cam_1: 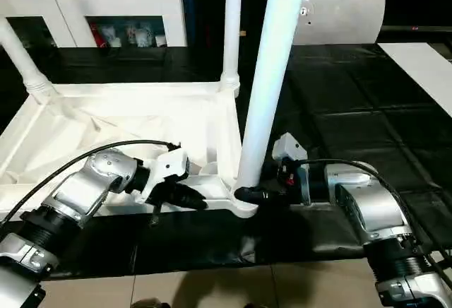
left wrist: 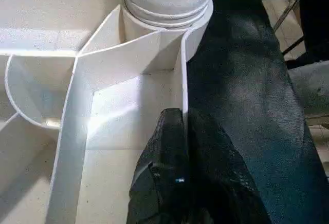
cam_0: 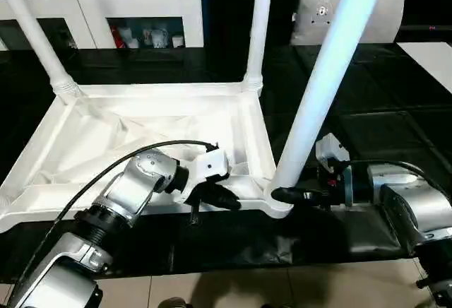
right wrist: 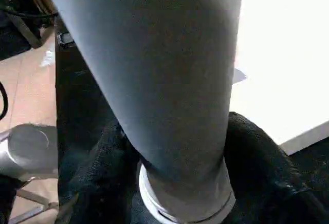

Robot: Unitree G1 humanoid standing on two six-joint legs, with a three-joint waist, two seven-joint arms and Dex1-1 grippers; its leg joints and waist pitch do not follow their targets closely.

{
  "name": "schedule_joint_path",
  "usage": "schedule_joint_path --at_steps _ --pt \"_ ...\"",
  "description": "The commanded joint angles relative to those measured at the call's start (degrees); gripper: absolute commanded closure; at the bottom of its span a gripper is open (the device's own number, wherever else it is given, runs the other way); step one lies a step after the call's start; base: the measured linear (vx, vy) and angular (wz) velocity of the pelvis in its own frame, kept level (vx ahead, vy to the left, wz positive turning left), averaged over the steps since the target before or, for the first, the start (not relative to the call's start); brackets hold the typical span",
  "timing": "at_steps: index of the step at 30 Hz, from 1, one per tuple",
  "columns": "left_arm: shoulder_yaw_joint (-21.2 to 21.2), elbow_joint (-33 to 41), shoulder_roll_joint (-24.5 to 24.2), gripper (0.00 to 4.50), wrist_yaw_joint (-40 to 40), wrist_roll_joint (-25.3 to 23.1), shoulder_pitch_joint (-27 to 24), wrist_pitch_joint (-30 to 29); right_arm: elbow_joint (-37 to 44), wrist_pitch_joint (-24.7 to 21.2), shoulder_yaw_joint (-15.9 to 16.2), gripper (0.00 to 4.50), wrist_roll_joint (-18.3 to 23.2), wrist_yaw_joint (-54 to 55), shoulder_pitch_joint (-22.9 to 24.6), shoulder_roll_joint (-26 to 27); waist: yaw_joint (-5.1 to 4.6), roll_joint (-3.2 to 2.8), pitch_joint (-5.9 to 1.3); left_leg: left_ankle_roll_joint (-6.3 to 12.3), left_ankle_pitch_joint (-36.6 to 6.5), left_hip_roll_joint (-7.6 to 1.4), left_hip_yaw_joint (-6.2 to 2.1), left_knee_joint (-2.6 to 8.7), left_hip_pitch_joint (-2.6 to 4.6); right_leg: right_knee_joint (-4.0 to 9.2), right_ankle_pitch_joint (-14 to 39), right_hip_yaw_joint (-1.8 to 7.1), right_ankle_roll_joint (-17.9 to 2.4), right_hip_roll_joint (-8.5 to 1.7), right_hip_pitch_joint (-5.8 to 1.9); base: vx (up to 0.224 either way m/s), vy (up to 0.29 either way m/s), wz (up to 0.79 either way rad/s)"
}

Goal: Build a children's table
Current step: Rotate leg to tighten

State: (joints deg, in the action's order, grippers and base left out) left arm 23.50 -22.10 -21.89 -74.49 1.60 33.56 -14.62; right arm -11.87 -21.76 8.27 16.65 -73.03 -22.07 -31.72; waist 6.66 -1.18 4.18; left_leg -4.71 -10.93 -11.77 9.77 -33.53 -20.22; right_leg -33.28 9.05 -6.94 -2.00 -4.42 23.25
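Black sheeting (cam_0: 395,96) covers the desk, creased and glossy under the light, and beyond it a white glass-door cabinet (cam_0: 141,11) stands with small items behind its panes. A pale chair back stands at the far side, and pale floor tiles (cam_0: 282,287) run along the near edge.

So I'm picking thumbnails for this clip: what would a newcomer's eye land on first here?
The tall white leg rising from the near right corner socket of the upside-down tabletop, with the right gripper around its base. Next, the left gripper, shut on the tabletop's near rim beside that corner. Two more legs stand in the far corners, before white cabinets.
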Motion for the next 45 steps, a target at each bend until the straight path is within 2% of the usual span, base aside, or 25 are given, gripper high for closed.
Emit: schedule_joint_path --at_steps 1,6,9,10,11,12,13,14,15,16,17,19,20,21,22,23,24,30,32,35,37,40,41,43,45 --pt "0.6 2.1 0.9 4.50 -1.1 1.3 -0.2 0.4 1.5 -1.1 -0.1 2.40 2.3 -1.5 0.8 0.3 -0.25 0.68 -3.51 4.97 -9.6 -1.57 -0.23 3.75 0.06 4.60 21.3 3.29 -7.8 -4.23 -3.36 0.000 0.000 0.00" --pt "-0.5 2.5 2.4 4.50 2.1 1.8 -0.7 -2.1 2.2 -1.6 0.6 2.49 2.1 -0.1 2.4 1.9 -0.22 0.65 -3.56 4.83 -9.5 -1.58 -0.21 3.77 0.09 4.68 21.5 3.28 -7.6 -4.25 -3.34 0.000 0.000 0.00" --pt "-1.8 3.7 4.7 4.50 6.1 2.1 -0.7 -7.0 -3.8 1.3 1.9 2.49 -2.3 7.8 1.2 6.6 -0.61 0.73 -3.33 4.26 -10.7 -1.52 -0.23 3.89 0.08 4.95 24.2 3.15 -7.0 -4.30 -3.22 0.000 0.000 0.00" --pt "-2.4 3.8 5.7 4.50 8.1 2.1 -0.5 -8.6 -6.0 1.5 2.1 2.50 -4.3 12.5 0.2 8.7 -0.98 0.44 -2.87 3.47 -12.4 -1.38 -0.35 4.06 0.20 5.50 27.9 2.81 -6.4 -4.33 -2.93 0.000 0.000 0.00" --pt "-2.9 3.8 6.7 4.50 10.2 1.9 -0.3 -10.2 -9.8 1.8 1.6 2.51 -6.0 18.4 -1.8 11.6 -1.69 0.53 -2.64 2.33 -14.9 -1.03 -0.44 3.94 0.54 6.10 32.6 2.35 -5.1 -4.32 -2.73 0.000 0.000 0.00" --pt "-3.3 3.5 7.5 4.50 11.9 1.7 0.0 -11.2 -13.3 2.1 0.8 2.51 -6.8 22.3 -3.5 13.7 -2.10 0.68 -2.66 1.76 -15.6 -0.84 -0.66 3.96 0.44 6.34 34.4 2.02 -4.1 -4.35 -3.02 -0.072 0.007 -0.16" --pt "-4.6 1.7 10.2 4.50 16.7 1.3 1.0 -13.7 -22.4 2.6 -1.4 2.53 -7.9 33.0 -8.2 19.3 -3.23 0.48 -2.66 0.93 -16.6 -0.72 -0.98 3.91 0.08 6.56 36.5 1.50 -2.8 -4.49 -3.24 0.000 0.000 0.00" --pt "-5.2 0.5 11.5 4.50 19.2 0.8 1.5 -14.2 -26.1 2.9 -2.3 2.53 -8.3 38.0 -10.2 21.9 -4.67 0.40 -2.34 0.21 -19.5 -0.43 -1.39 3.66 0.09 7.40 39.7 0.41 -0.8 -4.27 -3.14 -0.062 0.023 -0.21" --pt "-5.5 -0.1 12.3 4.50 20.6 0.5 1.8 -14.5 -28.1 3.2 -2.8 2.53 -8.5 41.0 -11.3 23.4 -5.16 -0.06 -2.44 -0.12 -20.7 -0.53 -1.61 3.49 0.39 7.64 40.2 0.12 -0.2 -4.39 -3.03 -0.051 0.033 -0.18" --pt "-5.7 -0.5 12.7 4.50 21.6 0.2 1.9 -14.6 -28.8 3.2 -3.0 2.53 -8.7 42.5 -11.8 24.1 -6.27 -0.25 -2.38 0.10 -23.2 -0.70 -2.01 3.60 0.26 8.18 39.6 -0.70 0.8 -4.37 -3.52 -0.051 0.033 -0.18" --pt "-6.3 -1.1 13.7 4.50 23.6 0.1 2.2 -14.8 -27.2 2.4 -3.4 2.53 -8.6 43.3 -11.4 24.4 -6.88 -0.97 -2.51 0.81 -25.6 -1.32 -2.35 3.98 1.08 8.52 35.6 -0.94 0.0 -4.53 -3.64 0.000 0.000 0.00" --pt "-8.0 -2.7 16.6 4.50 28.6 -0.2 3.3 -15.2 -21.7 0.7 -4.2 2.53 -9.3 45.6 -9.8 24.5 -7.08 -0.89 -2.61 1.45 -27.1 -1.75 -2.60 4.53 1.13 8.21 29.9 -0.97 -1.7 -4.39 -3.96 0.000 0.000 0.00" --pt "-8.0 -2.7 16.7 4.50 28.7 -0.2 3.3 -15.2 -21.3 0.9 -4.2 2.53 -9.6 45.9 -9.7 24.5 -6.87 -0.58 -2.82 1.59 -26.3 -1.44 -2.33 4.36 1.48 8.27 29.4 -0.72 -2.5 -4.66 -3.58 0.000 0.000 0.00" --pt "-8.0 -2.7 16.8 4.50 28.8 -0.2 3.4 -15.2 -21.1 1.1 -4.2 2.53 -9.8 46.1 -9.6 24.5 -6.82 -0.38 -2.87 1.82 -25.5 -1.26 -2.21 4.27 1.37 8.17 29.4 -0.63 -2.9 -4.82 -3.56 0.000 0.000 0.00" --pt "-8.2 -2.0 17.2 4.50 28.9 -0.3 3.3 -15.6 -20.0 2.0 -4.5 2.53 -10.0 45.9 -9.2 24.9 -6.65 -0.22 -2.85 2.36 -23.6 -1.07 -2.11 4.29 0.74 7.99 29.8 -0.53 -2.9 -5.01 -3.90 0.000 0.000 0.00" --pt "-8.1 -1.6 17.1 4.50 28.6 -0.7 3.1 -15.5 -19.3 2.6 -5.0 2.53 -9.5 45.0 -9.0 25.2 -6.37 -0.39 -3.09 2.62 -22.0 -1.22 -2.09 4.34 0.57 7.72 29.0 -0.27 -3.2 -5.24 -3.95 0.000 0.000 0.00" --pt "-7.9 -1.5 17.0 4.50 28.5 -1.0 3.1 -15.4 -19.5 3.2 -5.3 2.00 -9.1 44.7 -9.2 25.4 -6.28 -0.35 -3.08 2.74 -21.4 -1.28 -2.06 4.37 0.50 7.71 28.5 -0.16 -3.4 -5.26 -3.92 0.000 0.000 0.00" --pt "-6.7 -1.3 14.8 4.50 26.9 -2.5 2.5 -12.8 -15.2 2.8 -4.8 1.50 -7.3 40.5 -7.3 22.2 -5.57 -0.45 -3.34 3.24 -18.9 -1.48 -1.75 4.41 0.36 6.96 24.4 0.53 -5.6 -5.20 -3.96 0.000 0.000 0.00" --pt "-6.0 -1.3 13.4 4.50 25.2 -2.9 2.2 -11.5 -13.1 2.9 -4.3 1.35 -7.3 37.1 -6.2 19.7 -4.49 -0.17 -3.52 4.09 -16.0 -1.37 -1.32 4.23 0.28 6.47 23.7 1.04 -6.1 -5.15 -3.88 0.000 0.000 0.00" --pt "-5.3 -1.5 11.8 4.50 23.2 -3.2 2.0 -9.7 -11.6 3.5 -4.0 1.06 -7.3 32.5 -5.4 17.0 -3.71 -0.03 -3.80 4.70 -12.9 -1.28 -1.04 4.08 0.18 6.27 22.7 1.16 -6.2 -5.08 -4.01 0.000 0.000 0.00" --pt "-4.1 -0.6 9.6 4.50 19.2 -2.9 1.5 -8.0 -9.7 4.2 -3.6 0.93 -6.6 27.2 -4.7 13.6 -2.84 -0.02 -4.07 5.31 -9.6 -1.45 -0.97 3.97 0.00 5.71 19.8 1.37 -6.6 -5.06 -4.20 0.000 0.000 0.00" --pt "-3.0 0.4 8.0 4.50 15.6 -2.2 1.0 -6.9 -8.7 5.0 -3.2 0.64 -6.3 23.9 -4.3 11.0 -2.05 0.06 -4.72 6.60 -3.6 -1.53 -0.95 3.43 -0.70 3.78 10.4 1.75 -9.7 -4.86 -4.35 0.000 0.000 0.00" --pt "-2.7 0.5 7.6 4.50 14.9 -2.2 0.9 -6.4 -8.5 4.8 -3.1 0.56 -6.2 23.3 -4.3 10.5 -1.70 0.08 -4.90 7.47 -1.9 -1.50 -0.91 3.20 -0.68 3.37 7.9 1.80 -10.5 -4.78 -4.28 0.000 0.000 0.00" --pt "-1.8 0.7 5.9 4.50 11.8 -2.0 0.7 -5.1 -7.0 4.8 -1.7 0.51 -6.3 19.2 -3.8 7.7 -1.14 -0.18 -4.87 8.47 -0.9 -1.59 -0.85 3.04 -0.49 3.01 5.7 1.81 -11.6 -4.62 -4.05 0.000 0.000 0.00" --pt "-1.2 0.2 4.5 4.50 9.5 -2.0 0.9 -4.1 -5.6 5.2 -0.7 0.51 -5.6 14.3 -3.0 5.1 -0.85 -0.10 -4.78 9.41 -1.1 -1.78 -0.75 2.97 -0.45 2.84 4.9 1.87 -12.1 -4.48 -3.95 0.000 0.000 0.00"
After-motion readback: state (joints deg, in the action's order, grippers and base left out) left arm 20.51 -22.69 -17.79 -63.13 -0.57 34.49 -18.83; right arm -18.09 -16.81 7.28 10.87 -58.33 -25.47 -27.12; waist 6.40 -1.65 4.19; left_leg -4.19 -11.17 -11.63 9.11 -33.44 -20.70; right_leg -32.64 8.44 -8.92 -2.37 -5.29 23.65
